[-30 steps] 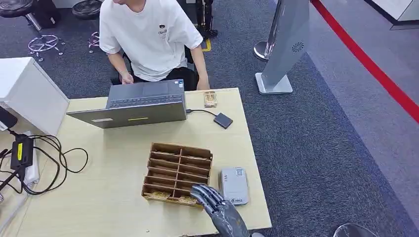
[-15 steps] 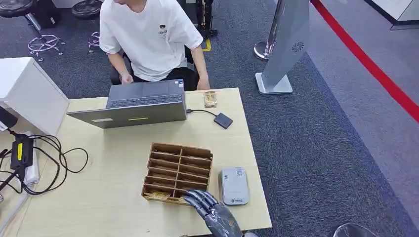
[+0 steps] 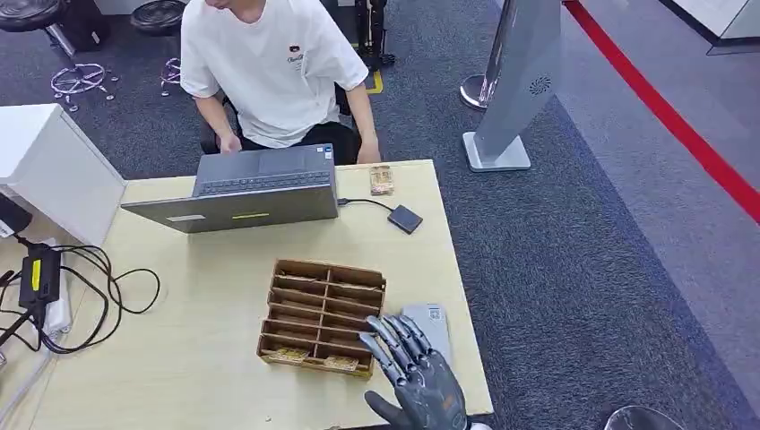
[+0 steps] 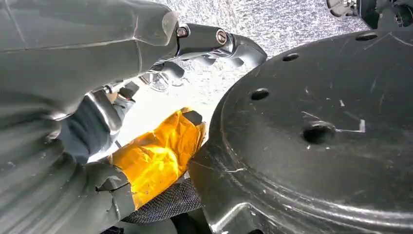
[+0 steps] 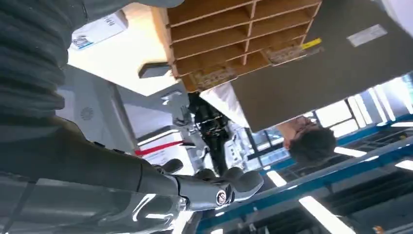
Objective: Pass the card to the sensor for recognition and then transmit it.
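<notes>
while above the sensor point(image 3: 436, 320), right hand point(image 3: 414, 376) empty, fingers apart

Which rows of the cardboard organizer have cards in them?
The rows nearest to and farthest from the robot in the cardboard organizer: cards lie in their compartments, the near ones beside the right hand. The rows between look empty.

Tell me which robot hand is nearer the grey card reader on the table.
Right. The right robot hand hovers at the card reader, overlapping its near end. The left robot hand hangs low beside the robot's body, away from the table.
</notes>
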